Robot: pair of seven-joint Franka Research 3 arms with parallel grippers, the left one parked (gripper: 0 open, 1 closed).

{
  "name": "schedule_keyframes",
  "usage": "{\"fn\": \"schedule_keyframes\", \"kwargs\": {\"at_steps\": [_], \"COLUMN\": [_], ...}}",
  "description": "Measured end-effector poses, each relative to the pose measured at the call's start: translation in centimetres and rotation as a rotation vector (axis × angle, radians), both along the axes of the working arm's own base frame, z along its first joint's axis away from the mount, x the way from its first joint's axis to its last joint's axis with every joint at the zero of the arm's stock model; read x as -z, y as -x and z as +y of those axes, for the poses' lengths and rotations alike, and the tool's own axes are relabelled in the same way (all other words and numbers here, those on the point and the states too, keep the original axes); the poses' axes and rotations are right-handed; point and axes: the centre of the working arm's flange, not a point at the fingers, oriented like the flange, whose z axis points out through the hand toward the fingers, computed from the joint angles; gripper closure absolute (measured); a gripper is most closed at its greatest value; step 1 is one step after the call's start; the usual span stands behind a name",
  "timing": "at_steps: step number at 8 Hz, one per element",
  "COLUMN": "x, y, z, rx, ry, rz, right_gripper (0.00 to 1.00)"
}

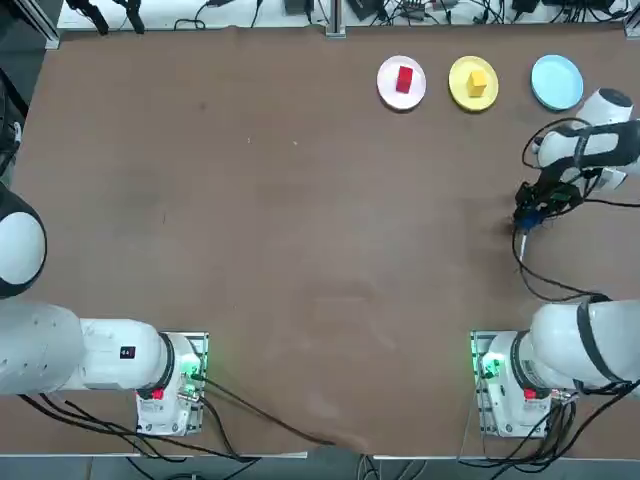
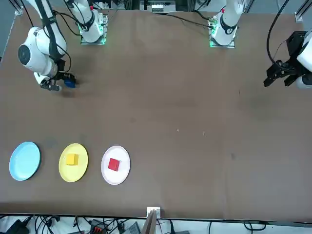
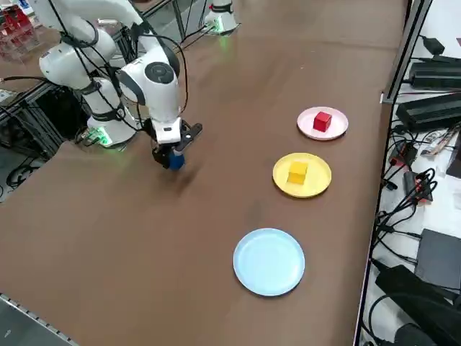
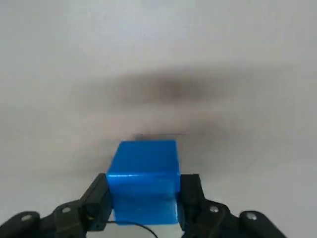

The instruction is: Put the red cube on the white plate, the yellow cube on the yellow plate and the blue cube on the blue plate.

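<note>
My right gripper (image 4: 143,191) is shut on the blue cube (image 4: 143,171), whose sides sit between the two black pads. The same gripper (image 1: 530,215) hangs low over the table near its right edge, with the blue cube (image 3: 173,161) showing at its tip. The red cube (image 1: 404,79) rests on the white plate (image 1: 386,90). On the yellow plate (image 1: 458,88) sits the yellow cube (image 1: 476,81). The light blue plate (image 1: 557,82) holds nothing and lies just beyond the gripper, at the row's right end.
The three plates form a row along the far edge of the brown table (image 1: 250,200). Cables and power units lie off the table's far side. The arm bases (image 1: 500,380) stand at the near edge.
</note>
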Motion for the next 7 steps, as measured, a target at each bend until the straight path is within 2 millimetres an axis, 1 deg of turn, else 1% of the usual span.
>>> {"fn": "schedule_keyframes", "kwargs": {"at_steps": [1, 2, 3, 4, 5, 6, 7], "x": [-3.1, -6.2, -9.1, -11.6, -12.9, -12.9, -11.7], "y": [-2.0, -4.6, -7.6, -11.0, -14.6, -18.2, -21.5], "z": [-0.6, -1.5, -2.7, -4.4, -6.4, -8.3, -10.1], "rx": [0.002, 0.006, 0.015, 0.026, 0.037, 0.044, 0.052], "ry": [0.005, 0.013, 0.021, 0.023, 0.025, 0.030, 0.037], "rz": [-0.010, -0.030, -0.047, -0.044, -0.040, -0.050, -0.065], "right_gripper": [0.32, 0.32, 0.32, 0.32, 0.32, 0.32, 0.32]}}
